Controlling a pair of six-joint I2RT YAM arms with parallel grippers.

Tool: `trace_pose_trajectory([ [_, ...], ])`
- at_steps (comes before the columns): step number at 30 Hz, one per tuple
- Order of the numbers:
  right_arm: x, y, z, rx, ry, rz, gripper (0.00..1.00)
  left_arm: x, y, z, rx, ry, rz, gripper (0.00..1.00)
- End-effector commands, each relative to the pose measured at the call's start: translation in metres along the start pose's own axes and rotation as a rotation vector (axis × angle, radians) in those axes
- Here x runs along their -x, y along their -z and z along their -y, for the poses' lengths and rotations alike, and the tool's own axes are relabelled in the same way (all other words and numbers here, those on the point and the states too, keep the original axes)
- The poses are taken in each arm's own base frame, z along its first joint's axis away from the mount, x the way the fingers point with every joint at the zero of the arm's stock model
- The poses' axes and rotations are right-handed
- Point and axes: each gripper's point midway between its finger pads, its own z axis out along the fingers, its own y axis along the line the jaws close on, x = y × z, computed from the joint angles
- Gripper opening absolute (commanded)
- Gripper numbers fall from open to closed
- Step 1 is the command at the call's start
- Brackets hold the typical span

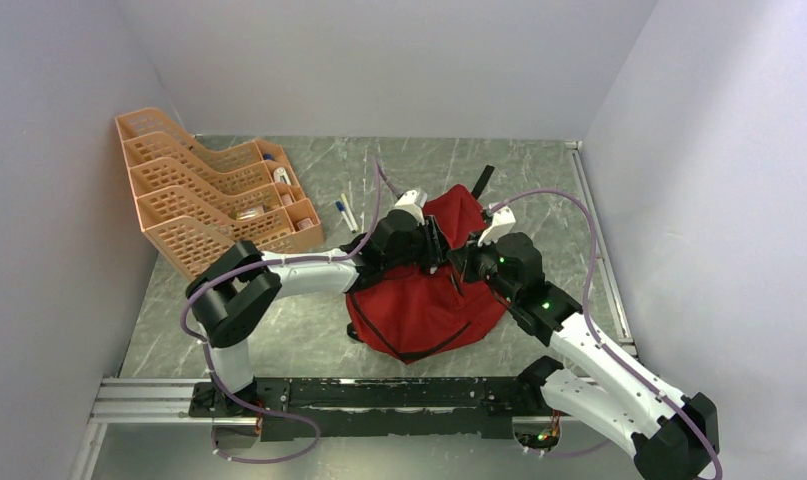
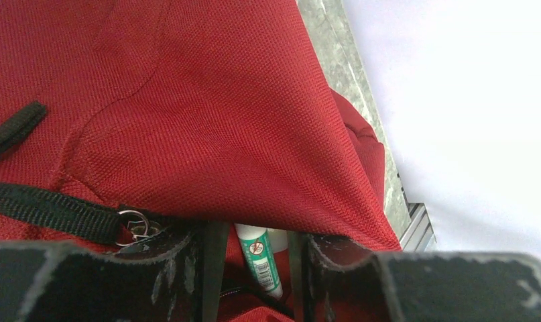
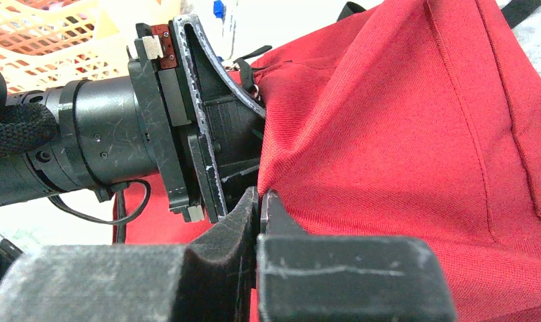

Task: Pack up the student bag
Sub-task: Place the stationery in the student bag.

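The student bag (image 1: 424,300) is a big red fabric backpack lying mid-table; its red cloth (image 2: 220,100) fills the left wrist view and rises like a tent (image 3: 401,134) in the right wrist view. My left gripper (image 1: 439,245) reaches under the raised flap, its jaws (image 2: 257,268) open. A green and white glue stick (image 2: 259,258) lies tilted between them inside the bag, with a gap to each finger. My right gripper (image 1: 469,262) is shut (image 3: 261,201) on the edge of the bag's cloth and holds it up, right next to the left gripper's head (image 3: 207,134).
An orange plastic tray rack (image 1: 199,190) with small items stands at the back left. Pens (image 1: 347,212) lie on the table beside it. A black strap (image 2: 46,208) and a metal ring (image 2: 133,223) sit at the bag's opening. Walls enclose the table closely.
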Motion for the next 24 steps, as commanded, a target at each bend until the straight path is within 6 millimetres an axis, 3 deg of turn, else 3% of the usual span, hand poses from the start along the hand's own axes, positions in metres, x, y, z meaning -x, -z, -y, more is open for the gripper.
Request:
trace_pose_trajectory([
  [1, 0.005, 0.003, -0.017, 0.081, -0.021, 0.013, 0.0, 0.027, 0.005, 0.025, -0.057, -0.016, 0.067, 0.41],
  [7, 0.007, 0.006, -0.013, 0.06, -0.01, 0.023, 0.0, 0.022, 0.021, 0.028, -0.092, -0.059, 0.041, 0.38],
  [13, 0.01, 0.008, 0.0, -0.01, -0.017, 0.06, 0.0, 0.01, 0.066, 0.03, -0.171, -0.146, 0.007, 0.37],
  [18, 0.011, 0.008, 0.01, -0.063, -0.015, 0.078, 0.0, -0.003, 0.105, -0.005, -0.064, -0.164, -0.005, 0.38],
  [24, 0.011, 0.005, 0.02, -0.116, -0.013, 0.084, 0.0, 0.022, 0.14, -0.053, 0.21, -0.145, 0.093, 0.42],
])
